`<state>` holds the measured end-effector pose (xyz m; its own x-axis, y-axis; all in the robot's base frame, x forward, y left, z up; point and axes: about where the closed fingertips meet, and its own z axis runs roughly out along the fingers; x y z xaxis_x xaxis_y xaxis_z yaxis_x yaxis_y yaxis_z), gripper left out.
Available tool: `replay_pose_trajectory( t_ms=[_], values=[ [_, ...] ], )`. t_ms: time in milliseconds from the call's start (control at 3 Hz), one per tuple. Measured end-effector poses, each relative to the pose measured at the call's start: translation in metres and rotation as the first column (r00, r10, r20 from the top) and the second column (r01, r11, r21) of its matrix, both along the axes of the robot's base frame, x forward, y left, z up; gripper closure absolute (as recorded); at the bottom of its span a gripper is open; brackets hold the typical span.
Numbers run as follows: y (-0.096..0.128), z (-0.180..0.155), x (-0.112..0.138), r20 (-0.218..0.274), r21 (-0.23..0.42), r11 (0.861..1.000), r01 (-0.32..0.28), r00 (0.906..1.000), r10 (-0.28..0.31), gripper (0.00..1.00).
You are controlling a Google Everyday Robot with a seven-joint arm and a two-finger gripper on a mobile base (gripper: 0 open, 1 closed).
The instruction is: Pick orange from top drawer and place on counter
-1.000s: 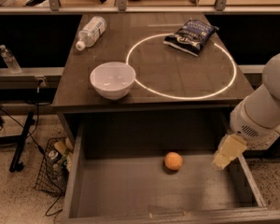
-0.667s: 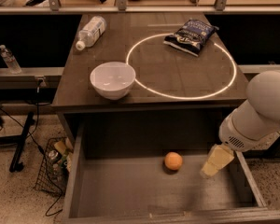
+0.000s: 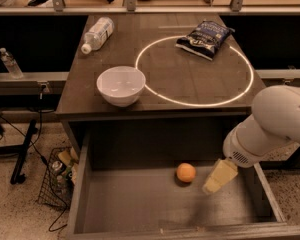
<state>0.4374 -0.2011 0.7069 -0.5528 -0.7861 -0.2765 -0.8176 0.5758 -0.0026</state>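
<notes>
The orange (image 3: 186,172) lies on the flat bottom of the open top drawer (image 3: 140,204), right of its middle and near the back. My gripper (image 3: 216,179) hangs over the drawer just to the right of the orange, a short gap away, at the end of the white arm (image 3: 277,126) that comes in from the right. The counter (image 3: 175,69) above the drawer carries the glowing white circle (image 3: 194,70).
On the counter stand a white bowl (image 3: 121,85) at the front left, a lying clear water bottle (image 3: 97,33) at the back left and a dark chip bag (image 3: 204,38) on the circle's far edge. A wire basket with trash (image 3: 60,176) sits on the floor left of the drawer.
My gripper has moved left and down inside the drawer, closer to the orange. The orange has not moved.
</notes>
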Motion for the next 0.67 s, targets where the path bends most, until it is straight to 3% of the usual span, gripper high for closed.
replay_pose_trajectory(
  t_ms=[667],
  values=[
    [0.055,-0.055,0.009,0.024,0.098,0.992,-0.080,0.9967,0.078,0.00]
  ],
)
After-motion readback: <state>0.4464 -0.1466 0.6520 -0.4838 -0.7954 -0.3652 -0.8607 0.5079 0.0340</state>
